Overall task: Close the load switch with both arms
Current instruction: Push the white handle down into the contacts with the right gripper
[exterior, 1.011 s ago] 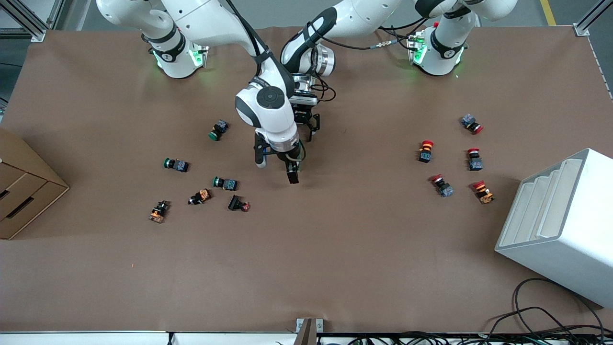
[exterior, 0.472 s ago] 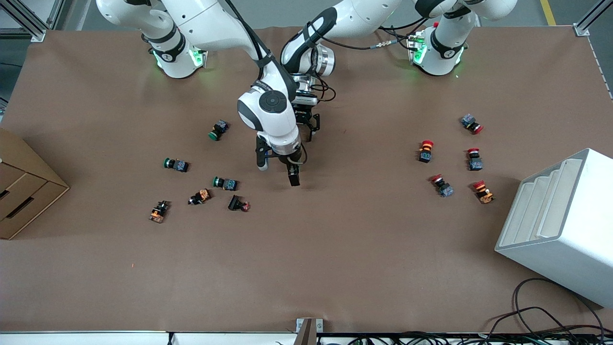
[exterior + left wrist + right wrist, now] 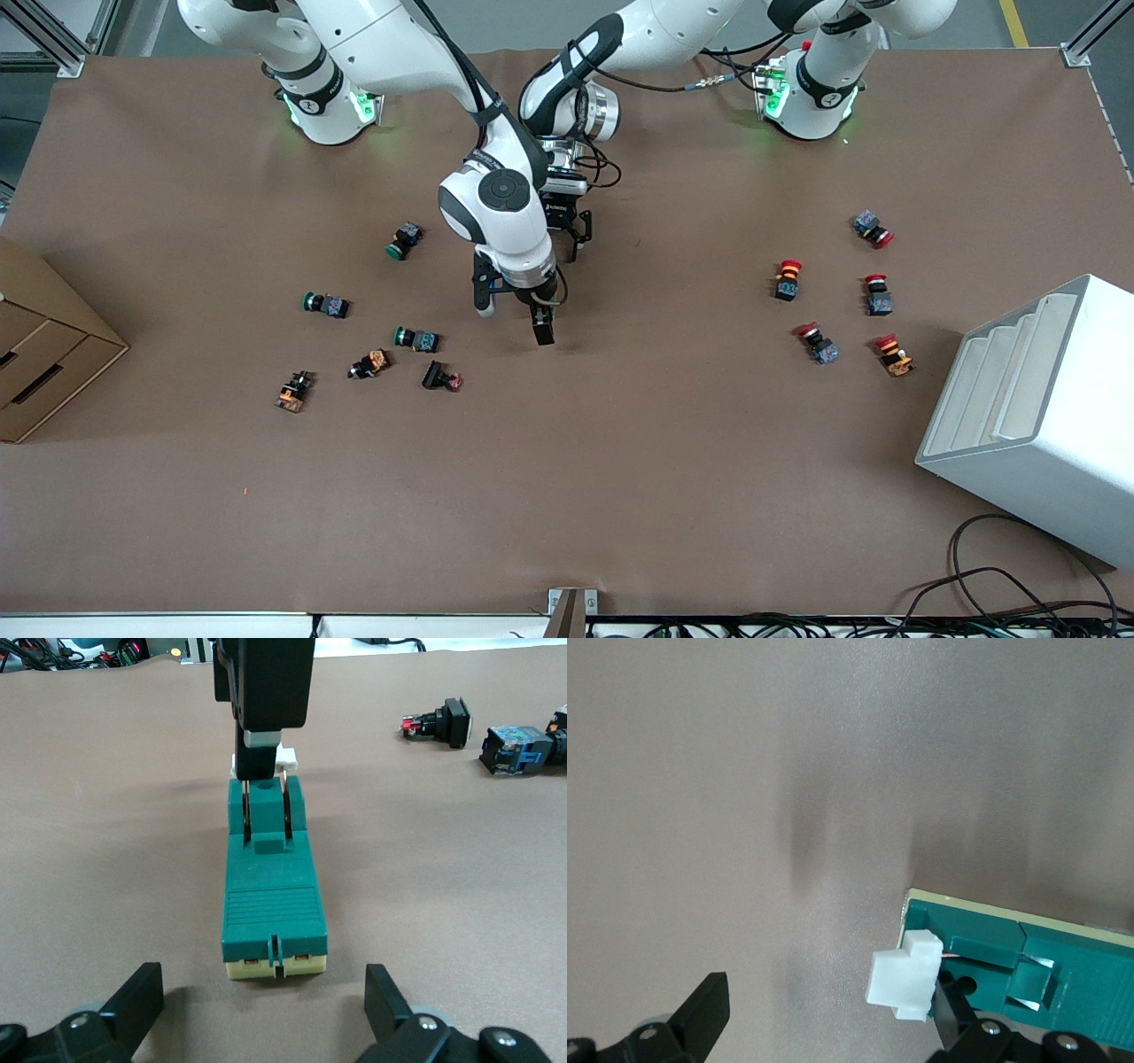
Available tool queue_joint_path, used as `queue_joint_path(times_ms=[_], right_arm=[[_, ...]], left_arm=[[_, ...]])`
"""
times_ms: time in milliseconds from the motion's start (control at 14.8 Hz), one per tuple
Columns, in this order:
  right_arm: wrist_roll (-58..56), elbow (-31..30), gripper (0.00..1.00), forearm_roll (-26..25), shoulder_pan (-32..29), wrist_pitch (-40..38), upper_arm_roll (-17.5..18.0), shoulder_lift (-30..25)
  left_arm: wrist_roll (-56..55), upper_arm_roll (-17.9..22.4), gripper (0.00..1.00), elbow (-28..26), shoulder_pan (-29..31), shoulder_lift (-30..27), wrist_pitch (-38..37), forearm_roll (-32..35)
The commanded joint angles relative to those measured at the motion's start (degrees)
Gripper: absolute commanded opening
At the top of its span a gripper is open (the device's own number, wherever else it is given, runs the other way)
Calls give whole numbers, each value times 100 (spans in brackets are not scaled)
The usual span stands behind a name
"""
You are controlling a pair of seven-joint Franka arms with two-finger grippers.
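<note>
The load switch is a dark-green block on a cream base, lying flat on the brown table mid-way between the arms. Its white tab sticks up at the end away from my left gripper. My left gripper is open and low, its fingers just short of the switch's cream end, not around it. My right gripper is open too, and one black finger rests against the white tab. In the front view my right gripper and its wrist hide the switch, with my left gripper close beside.
Green-capped buttons and orange-bodied ones lie toward the right arm's end. Red-capped buttons lie toward the left arm's end, near a white rack. A cardboard box sits at the table's edge.
My right arm's wrist has shifted very slightly toward the left arm's end. The left arm and the loose buttons have not moved.
</note>
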Motion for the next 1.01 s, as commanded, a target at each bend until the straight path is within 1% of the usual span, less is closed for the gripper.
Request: queue_joint_path(times_ms=[0,202,404,606,741,943], right_arm=[[-251,331,100,-224,-304,175,-65,326],[-251,419,100,-259,-304,245,-65,458],[-260,419,100,-391,-401,263,-65,476],[-321,489,100,-400,-427,228,-65,441],[-409,586,100,-356,-585,88,-30,397],[-575,840,100,-304,-638,-771,31,204]], left_arm=[[-28,39,99,114,8,375,123,11],[-28,39,99,123,8,383,123,20],[-28,39,99,123,8,366,123,11],[-28,39,99,123,8,357,123,20],[-37,39,99,123,17,357,123,20],[-37,39,99,132,17,357,123,20]])
